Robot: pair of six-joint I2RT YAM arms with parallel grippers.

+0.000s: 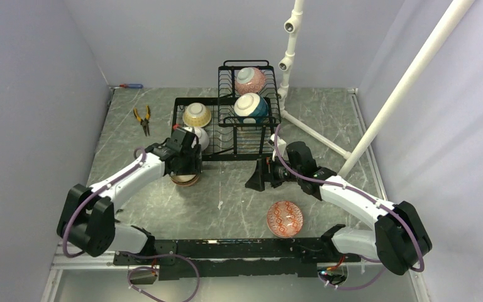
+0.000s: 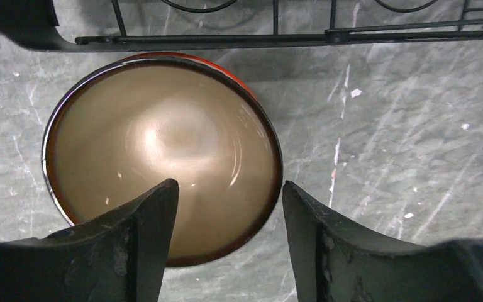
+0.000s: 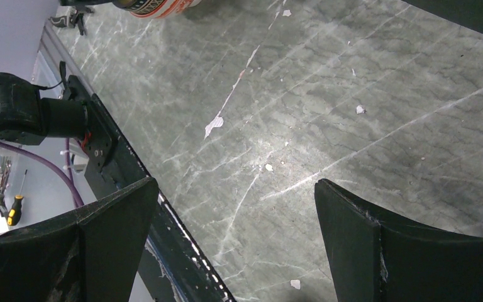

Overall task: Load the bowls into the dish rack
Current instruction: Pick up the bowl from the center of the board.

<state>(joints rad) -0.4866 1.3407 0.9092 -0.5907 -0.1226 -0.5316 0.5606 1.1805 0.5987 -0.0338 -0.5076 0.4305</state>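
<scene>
The left gripper [image 2: 229, 189] stands spread astride the rim of the brown bowl [image 2: 163, 138], one finger over its hollow, the other outside; the dish rack [image 2: 289, 39] lies just beyond its fingertips; the right gripper [image 3: 236, 189] gapes wide above the table [image 3: 327, 126], a red-patterned bowl [image 1: 285, 218] behind it, toward its base.

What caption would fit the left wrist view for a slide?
Left gripper open over a cream-glazed bowl, one finger inside its rim and one outside, next to the dish rack.
</scene>
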